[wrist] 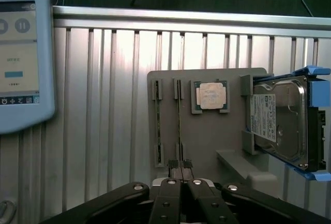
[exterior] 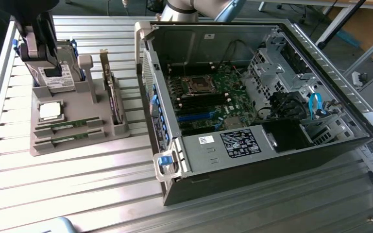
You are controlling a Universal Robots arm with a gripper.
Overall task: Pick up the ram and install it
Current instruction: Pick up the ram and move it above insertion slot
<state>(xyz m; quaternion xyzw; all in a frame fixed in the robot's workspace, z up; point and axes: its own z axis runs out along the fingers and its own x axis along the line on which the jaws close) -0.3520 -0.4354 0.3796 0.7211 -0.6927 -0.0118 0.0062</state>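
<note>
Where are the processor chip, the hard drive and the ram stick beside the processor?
processor chip [wrist: 210, 96]: wrist view, middle of its silver lid.
hard drive [wrist: 282, 125]: wrist view, its metal cover.
ram stick [wrist: 179, 120]: wrist view, middle of its edge.

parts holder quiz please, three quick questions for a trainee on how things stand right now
1. True or false: both ram sticks lie in their slots on the gray holder.
2. What sits on the holder between the ram sticks and the hard drive? A) processor chip B) cooling fan C) screwdriver
3. Fill in: the gripper over the holder is ___ (open or shut).

Key: 1 true; 2 A; 3 shut
</note>
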